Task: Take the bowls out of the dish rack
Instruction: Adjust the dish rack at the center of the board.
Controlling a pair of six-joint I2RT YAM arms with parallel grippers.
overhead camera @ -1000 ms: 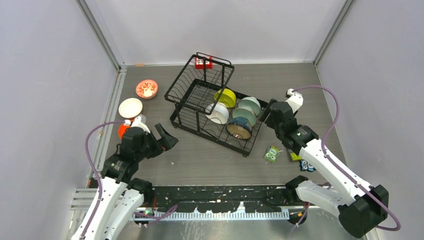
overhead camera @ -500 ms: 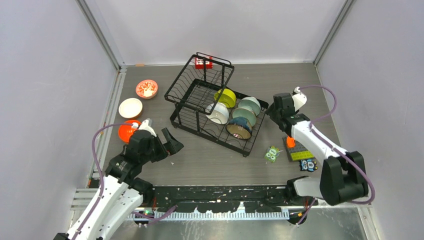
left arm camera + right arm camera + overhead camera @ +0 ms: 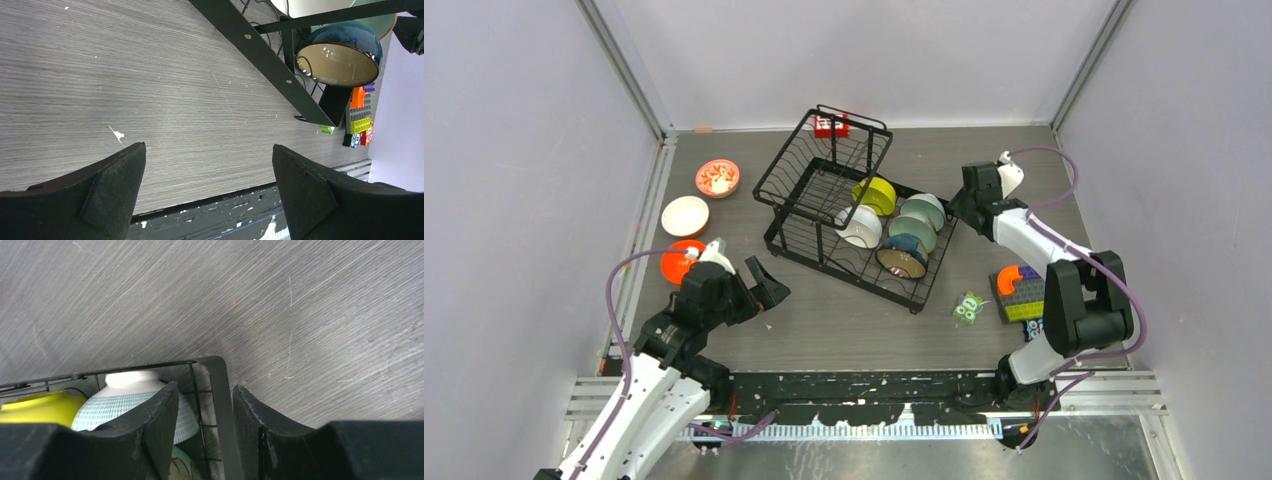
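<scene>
Grey wood-grain table (image 3: 844, 320), paint chipped along its near edge. Nearest, the left gripper (image 3: 207, 147) hangs over bare board just short of the dish rack (image 3: 260, 55), jaws spread wide and holding nothing. Beside its arm lies an orange bowl (image 3: 674, 262), partly hidden by the wrist. At near right, an owl card (image 3: 967, 307) and toy blocks (image 3: 1021, 293) lie flat, apart from the rack. In the rack's lower tier, bowls stand on edge between the wires: dark bowl (image 3: 337, 62) with tan inside at the near end, then mint bowls (image 3: 924, 212), white bowl (image 3: 859, 227), and lime-yellow bowl (image 3: 876, 195) farthest. The upper basket (image 3: 819, 165) tilts over the white and lime-yellow bowls, barring them from above. The right gripper (image 3: 205, 387), jaws half apart, straddles the rack's right end rail; a gap shows beside one finger, so it is not clamped. Farther left on the table sit a plain white bowl (image 3: 685, 215) and a red-patterned bowl (image 3: 717, 178). A red tag (image 3: 831, 125) sits at the far rim, its writing too small to read.
</scene>
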